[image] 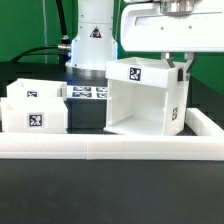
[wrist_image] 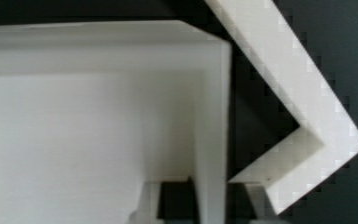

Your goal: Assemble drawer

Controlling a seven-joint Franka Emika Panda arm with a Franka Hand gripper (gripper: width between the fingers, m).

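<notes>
Two jaws pinch box housing (image: 150,95) side wall, exterior view's right.

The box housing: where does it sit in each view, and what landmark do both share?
Exterior view: the box housing stands toward the exterior view's right, behind the rail.
Wrist view: its white walls fill most of the picture, one wall passing between the fingers.
Shared landmark: the rail's bent corner beside it.

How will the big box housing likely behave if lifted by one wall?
The box housing looks stiff, thin-walled plastic, so probably light. The gripper sits on one side wall, off-centre, so it may tilt or slip.
</notes>
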